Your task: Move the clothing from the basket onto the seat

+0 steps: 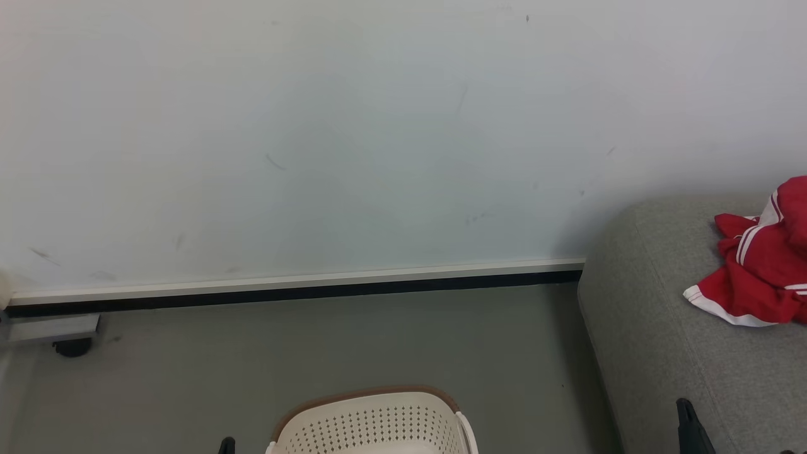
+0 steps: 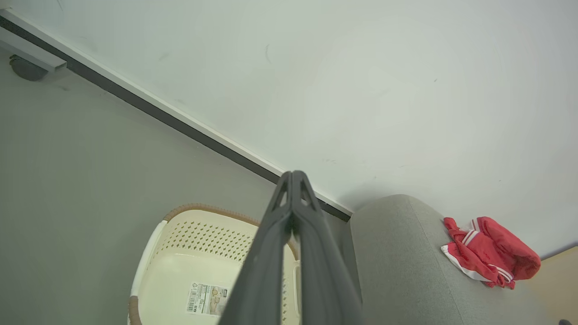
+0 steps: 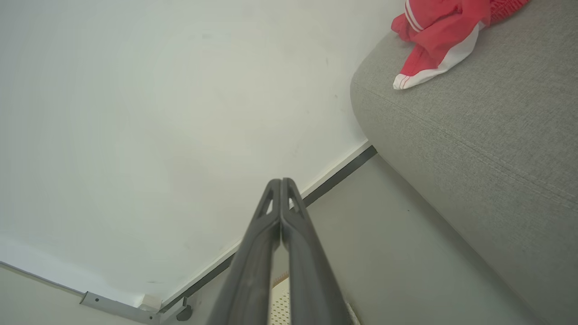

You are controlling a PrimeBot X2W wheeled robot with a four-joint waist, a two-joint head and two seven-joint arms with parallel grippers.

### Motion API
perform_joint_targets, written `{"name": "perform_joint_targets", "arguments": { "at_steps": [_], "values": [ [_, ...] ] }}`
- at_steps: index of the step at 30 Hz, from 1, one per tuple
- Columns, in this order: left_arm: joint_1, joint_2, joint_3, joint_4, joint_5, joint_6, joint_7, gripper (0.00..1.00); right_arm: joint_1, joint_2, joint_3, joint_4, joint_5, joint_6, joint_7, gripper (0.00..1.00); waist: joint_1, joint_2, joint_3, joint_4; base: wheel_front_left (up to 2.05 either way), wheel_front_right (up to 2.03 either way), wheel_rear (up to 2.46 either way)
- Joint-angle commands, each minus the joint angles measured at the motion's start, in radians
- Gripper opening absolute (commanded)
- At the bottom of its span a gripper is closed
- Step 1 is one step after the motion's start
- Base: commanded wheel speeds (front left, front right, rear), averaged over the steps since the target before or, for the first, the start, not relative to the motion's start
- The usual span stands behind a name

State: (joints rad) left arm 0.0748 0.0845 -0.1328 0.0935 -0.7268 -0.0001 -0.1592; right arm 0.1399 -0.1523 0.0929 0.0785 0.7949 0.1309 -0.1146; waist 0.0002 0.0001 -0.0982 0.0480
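Note:
The red clothing (image 1: 760, 265) with white hems lies bunched on the grey seat (image 1: 662, 328) at the right; the same clothing (image 2: 490, 253) (image 3: 433, 31) sits near the seat's (image 2: 402, 266) (image 3: 474, 131) back corner by the wall. The cream basket (image 1: 372, 422) stands on the floor at the bottom centre. Inside the basket (image 2: 180, 271) I see bare bottom and a paper label (image 2: 207, 299). My left gripper (image 2: 293, 174) is shut with nothing in it, above the basket. My right gripper (image 3: 281, 180) is shut too, pointing at the wall beside the seat.
A pale wall with a white and black baseboard (image 1: 296, 287) runs behind everything. Grey floor (image 1: 315, 347) lies between the basket and the wall. A metal bracket with a dark caster (image 1: 69, 343) sits at the far left by the baseboard.

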Motion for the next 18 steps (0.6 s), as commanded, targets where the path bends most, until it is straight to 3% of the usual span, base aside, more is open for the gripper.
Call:
{"name": "perform_joint_targets", "arguments": {
  "at_steps": [1, 18],
  "values": [
    [-0.031, -0.001, 0.004, 0.000, -0.045, -0.009, 0.004, 0.00, -0.026, 0.000, -0.016, -0.009, 0.040, 0.000, 0.009, 0.00, -0.0001, -0.0001, 0.002, -0.001, 0.00, 0.00, 0.00],
    [-0.089, -0.009, 0.008, 0.052, -0.271, -0.042, 0.044, 0.00, -0.058, 0.014, -0.106, 0.013, 0.257, 0.000, 0.081, 0.00, -0.0001, -0.0001, 0.022, -0.010, 0.00, 0.00, 0.00]
  ]
}}
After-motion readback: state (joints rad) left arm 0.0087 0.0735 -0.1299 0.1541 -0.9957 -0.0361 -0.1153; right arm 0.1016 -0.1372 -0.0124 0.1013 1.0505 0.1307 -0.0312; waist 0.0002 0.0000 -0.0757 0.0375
